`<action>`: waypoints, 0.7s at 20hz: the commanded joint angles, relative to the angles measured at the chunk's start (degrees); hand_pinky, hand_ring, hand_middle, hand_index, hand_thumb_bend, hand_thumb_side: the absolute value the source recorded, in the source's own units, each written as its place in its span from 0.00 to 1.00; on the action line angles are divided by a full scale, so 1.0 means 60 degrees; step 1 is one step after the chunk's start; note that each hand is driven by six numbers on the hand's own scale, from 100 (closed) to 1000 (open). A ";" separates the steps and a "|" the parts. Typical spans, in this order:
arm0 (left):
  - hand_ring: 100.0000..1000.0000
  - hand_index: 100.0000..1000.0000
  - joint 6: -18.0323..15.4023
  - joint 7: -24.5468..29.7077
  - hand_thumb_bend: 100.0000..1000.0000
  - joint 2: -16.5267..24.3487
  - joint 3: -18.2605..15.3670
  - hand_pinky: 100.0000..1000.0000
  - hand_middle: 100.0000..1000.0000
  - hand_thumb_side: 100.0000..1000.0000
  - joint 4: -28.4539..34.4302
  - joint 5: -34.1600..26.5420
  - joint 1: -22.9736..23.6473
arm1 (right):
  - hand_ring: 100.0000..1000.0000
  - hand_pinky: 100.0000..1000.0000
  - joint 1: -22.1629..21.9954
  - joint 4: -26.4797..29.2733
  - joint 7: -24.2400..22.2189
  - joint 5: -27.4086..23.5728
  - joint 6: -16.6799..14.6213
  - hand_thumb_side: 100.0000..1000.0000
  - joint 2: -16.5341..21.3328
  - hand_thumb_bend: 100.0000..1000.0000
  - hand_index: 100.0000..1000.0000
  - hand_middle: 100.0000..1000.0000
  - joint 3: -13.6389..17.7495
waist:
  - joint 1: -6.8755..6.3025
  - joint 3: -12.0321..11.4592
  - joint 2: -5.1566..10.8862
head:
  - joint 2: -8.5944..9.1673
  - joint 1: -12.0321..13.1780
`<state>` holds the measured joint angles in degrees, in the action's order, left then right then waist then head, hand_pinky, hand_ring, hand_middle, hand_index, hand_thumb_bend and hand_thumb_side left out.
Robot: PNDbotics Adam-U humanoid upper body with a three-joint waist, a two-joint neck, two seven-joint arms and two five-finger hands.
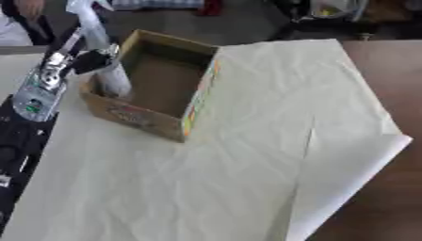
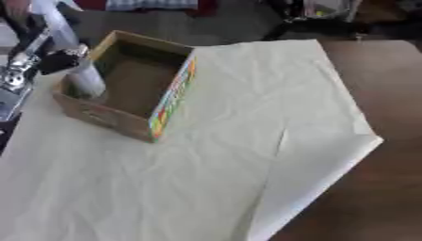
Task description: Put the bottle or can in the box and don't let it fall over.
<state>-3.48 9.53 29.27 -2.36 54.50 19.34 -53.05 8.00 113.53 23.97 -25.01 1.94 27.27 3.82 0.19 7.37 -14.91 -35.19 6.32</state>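
Gripping a pale bottle (image 1: 113, 80) (label unreadable), the left robot hand (image 1: 89, 61) holds it upright inside the box (image 1: 198, 101).

Plain brown cardboard for the box (image 1: 161, 80), inside and out, with a bright multicoloured strip of red, yellow, green and blue along its right side, and a faint reddish print on the near wall. Pale, whitish-clear bottle (image 1: 114, 79) in the box's left corner. Black left robot hand (image 1: 89, 61) with shiny silver metal at the wrist. Pale cream-yellow cloth (image 1: 247, 155), creased, no pattern. Dark reddish-brown desk (image 1: 387, 80) bare at the right.
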 commanded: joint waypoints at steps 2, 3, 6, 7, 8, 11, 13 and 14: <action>1.00 0.91 -0.0022 0.0066 0.00 0.0414 -0.0071 1.00 1.00 0.44 0.0375 -0.0198 -0.0026 | 1.00 0.96 0.0029 0.0176 0.0025 -0.0009 0.0010 0.50 0.0179 0.00 0.72 0.95 0.0098 | 0.0014 -0.0020 0.0258 | -0.0035 -0.0058; 1.00 0.91 -0.0041 0.0082 0.00 0.0469 -0.0081 1.00 1.00 0.44 0.0525 -0.0239 0.0023 | 1.00 0.96 0.0019 0.0176 0.0029 -0.0002 0.0006 0.50 0.0179 0.00 0.72 0.95 0.0105 | 0.0010 -0.0026 0.0259 | -0.0042 -0.0071; 1.00 0.91 -0.0011 0.0112 0.00 0.0646 -0.0083 1.00 1.00 0.32 0.1003 -0.0283 0.0185 | 1.00 0.96 -0.0004 0.0176 0.0044 0.0008 0.0005 0.51 0.0180 0.00 0.72 0.95 0.0112 | -0.0005 -0.0066 0.0273 | -0.0062 -0.0131; 1.00 0.91 0.0013 0.0144 0.00 0.0691 -0.0072 1.00 1.00 0.27 0.1126 -0.0280 0.0233 | 1.00 0.96 -0.0009 0.0176 0.0048 0.0009 0.0006 0.51 0.0181 0.00 0.72 0.95 0.0114 | -0.0008 -0.0081 0.0282 | -0.0067 -0.0147; 1.00 0.91 0.0039 0.0189 0.00 0.0739 -0.0058 1.00 1.00 0.23 0.1230 -0.0257 0.0279 | 1.00 0.96 -0.0018 0.0176 0.0050 0.0009 0.0007 0.50 0.0184 0.00 0.72 0.95 0.0115 | -0.0008 -0.0099 0.0294 | -0.0071 -0.0170; 1.00 0.91 0.0121 0.0319 0.00 0.0819 -0.0070 1.00 1.00 0.25 0.1419 -0.0254 0.0390 | 1.00 0.96 -0.0052 0.0176 0.0052 0.0013 -0.0001 0.50 0.0197 0.00 0.72 0.95 0.0124 | 0.0003 -0.0132 0.0319 | -0.0092 -0.0213; 1.00 0.91 0.0179 0.0388 0.00 0.0877 -0.0074 1.00 1.00 0.28 0.1547 -0.0326 0.0485 | 1.00 0.96 -0.0067 0.0176 0.0053 0.0017 -0.0012 0.50 0.0200 0.00 0.72 0.95 0.0127 | 0.0012 -0.0142 0.0326 | -0.0092 -0.0234; 1.00 0.91 0.0215 0.0396 0.00 0.0901 -0.0088 1.00 1.00 0.30 0.1633 -0.0380 0.0546 | 1.00 0.96 -0.0078 0.0176 0.0055 0.0022 -0.0018 0.50 0.0201 0.00 0.72 0.95 0.0132 | 0.0016 -0.0149 0.0327 | -0.0101 -0.0248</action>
<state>-2.38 11.65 32.36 -2.37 62.79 17.43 -49.07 7.43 113.53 24.22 -25.00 2.00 27.28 3.87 0.20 6.55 -14.49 -35.69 5.08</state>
